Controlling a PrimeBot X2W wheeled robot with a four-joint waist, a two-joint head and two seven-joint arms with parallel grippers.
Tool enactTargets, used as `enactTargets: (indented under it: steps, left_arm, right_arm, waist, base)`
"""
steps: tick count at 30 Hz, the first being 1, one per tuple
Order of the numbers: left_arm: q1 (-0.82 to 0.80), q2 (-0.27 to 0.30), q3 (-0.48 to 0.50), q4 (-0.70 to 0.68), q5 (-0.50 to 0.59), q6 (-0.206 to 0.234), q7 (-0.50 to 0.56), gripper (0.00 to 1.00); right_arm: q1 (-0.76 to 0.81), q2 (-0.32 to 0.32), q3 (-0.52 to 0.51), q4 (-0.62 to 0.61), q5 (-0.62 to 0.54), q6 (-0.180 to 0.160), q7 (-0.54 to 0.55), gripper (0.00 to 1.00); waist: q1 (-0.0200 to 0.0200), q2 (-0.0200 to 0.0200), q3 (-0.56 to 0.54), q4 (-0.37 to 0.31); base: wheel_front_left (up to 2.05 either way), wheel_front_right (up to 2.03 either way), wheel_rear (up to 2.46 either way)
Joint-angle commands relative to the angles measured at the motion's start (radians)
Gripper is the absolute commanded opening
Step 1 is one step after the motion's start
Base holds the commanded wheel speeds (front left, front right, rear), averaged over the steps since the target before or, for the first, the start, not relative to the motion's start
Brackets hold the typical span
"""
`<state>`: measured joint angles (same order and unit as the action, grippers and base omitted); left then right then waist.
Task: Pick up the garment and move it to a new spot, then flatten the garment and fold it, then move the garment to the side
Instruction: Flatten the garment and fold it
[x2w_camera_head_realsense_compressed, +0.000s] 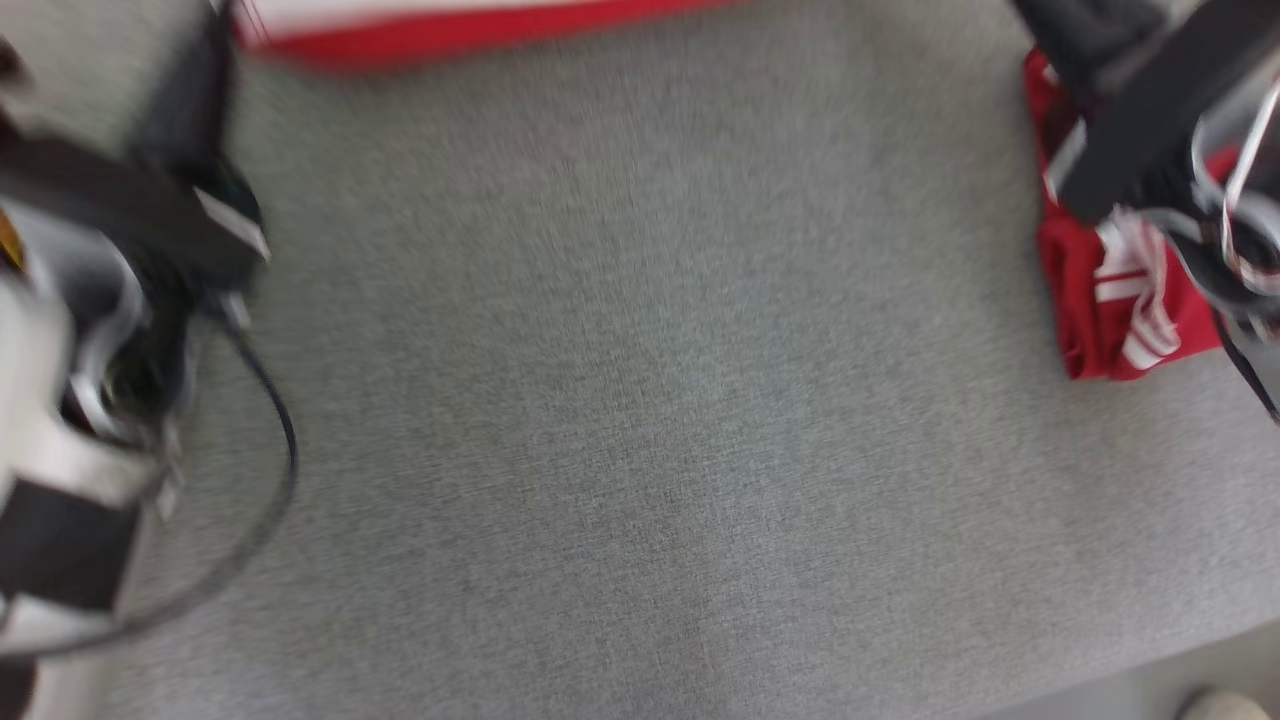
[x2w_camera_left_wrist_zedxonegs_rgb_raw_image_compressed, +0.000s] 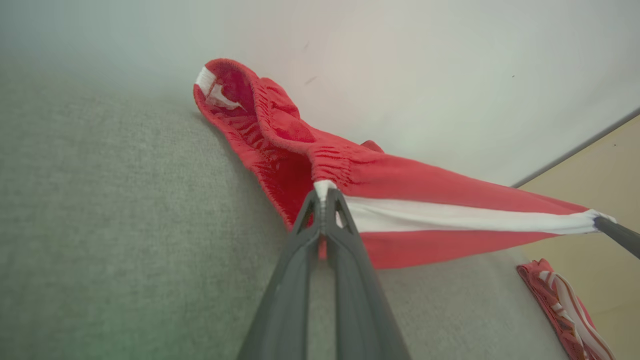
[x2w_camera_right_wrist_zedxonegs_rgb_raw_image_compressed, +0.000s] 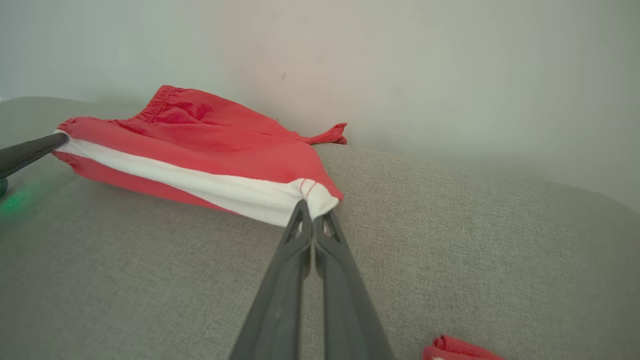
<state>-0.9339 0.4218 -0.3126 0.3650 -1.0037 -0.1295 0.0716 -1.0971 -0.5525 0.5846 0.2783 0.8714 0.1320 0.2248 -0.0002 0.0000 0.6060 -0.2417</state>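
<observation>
The garment (x2w_camera_left_wrist_zedxonegs_rgb_raw_image_compressed: 400, 200) is a pair of red shorts with a white side stripe, stretched out over the grey fabric surface (x2w_camera_head_realsense_compressed: 640, 400). My left gripper (x2w_camera_left_wrist_zedxonegs_rgb_raw_image_compressed: 324, 192) is shut on its gathered waistband end, at the white stripe. My right gripper (x2w_camera_right_wrist_zedxonegs_rgb_raw_image_compressed: 312, 210) is shut on the hem corner of the same stripe. The garment (x2w_camera_right_wrist_zedxonegs_rgb_raw_image_compressed: 200, 150) hangs taut between the two, its far part resting on the surface near the wall. In the blurred head view, the garment (x2w_camera_head_realsense_compressed: 450, 25) shows as a red and white strip along the top edge, with my left arm (x2w_camera_head_realsense_compressed: 150, 220) and right arm (x2w_camera_head_realsense_compressed: 1150, 130) at the sides.
A second red garment with white stripes (x2w_camera_head_realsense_compressed: 1120, 300) lies folded at the right of the surface, under my right arm; it also appears as a folded garment (x2w_camera_left_wrist_zedxonegs_rgb_raw_image_compressed: 565, 310). A pale wall (x2w_camera_right_wrist_zedxonegs_rgb_raw_image_compressed: 400, 60) rises behind the surface. The surface's front edge (x2w_camera_head_realsense_compressed: 1150, 670) runs at lower right.
</observation>
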Motion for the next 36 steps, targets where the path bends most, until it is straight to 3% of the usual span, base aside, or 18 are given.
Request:
enactTargets:
  steps: [1, 8, 17, 22, 25, 30, 34, 36]
  left_arm:
    - [0.102, 0.001, -0.019, -0.006, -0.030, 0.000, 0.018, 0.00]
    - [0.307, 0.013, -0.056, -0.049, -0.035, 0.012, 0.015, 0.00]
    - [0.657, -0.014, -0.059, -0.208, -0.061, 0.133, -0.058, 0.00]
    - [0.827, -0.011, -0.089, -0.308, -0.054, 0.204, -0.056, 0.00]
    - [0.905, 0.019, -0.124, -0.346, -0.013, 0.246, -0.040, 0.00]
    - [1.006, 0.023, -0.148, -0.424, -0.028, 0.288, -0.016, 0.00]
    - [1.009, -0.006, -0.140, -0.454, -0.057, 0.271, -0.038, 0.00]
    - [0.988, -0.026, -0.135, -0.454, -0.072, 0.258, -0.049, 0.00]
  right_arm:
    - [0.073, -0.064, 0.009, -0.046, -0.030, -0.003, 0.058, 0.00]
    - [0.279, -0.133, -0.007, -0.180, 0.013, -0.003, 0.252, 0.00]
    - [0.677, -0.166, -0.122, -0.378, 0.047, -0.003, 0.507, 0.00]
    - [0.903, -0.132, -0.236, -0.482, 0.024, -0.003, 0.641, 0.00]
    - [1.030, -0.111, -0.298, -0.520, -0.008, -0.003, 0.728, 0.00]
    - [1.234, -0.022, -0.449, -0.620, -0.048, -0.003, 0.870, 0.00]
    - [1.207, 0.039, -0.506, -0.689, -0.111, -0.003, 0.830, 0.00]
    - [1.163, 0.037, -0.507, -0.693, -0.139, -0.003, 0.802, 0.00]
  waist:
    - [0.0002, 0.0000, -0.223, 0.079]
    - [0.0002, 0.0000, -0.366, 0.089]
    - [0.0002, 0.0000, -0.488, 0.115]
    - [0.0002, 0.0000, -0.507, 0.129]
    - [0.0002, 0.0000, -0.514, 0.139]
    - [0.0002, 0.0000, -0.511, 0.166]
    - [0.0002, 0.0000, -0.494, 0.178]
    - [0.0002, 0.0000, -0.484, 0.186]
  base:
    - [0.00, 0.00, 0.00]
    - [0.00, 0.00, 0.00]
    - [0.00, 0.00, 0.00]
    - [0.00, 0.00, 0.00]
    - [0.00, 0.00, 0.00]
    - [0.00, 0.00, 0.00]
    - [0.00, 0.00, 0.00]
    - [0.00, 0.00, 0.00]
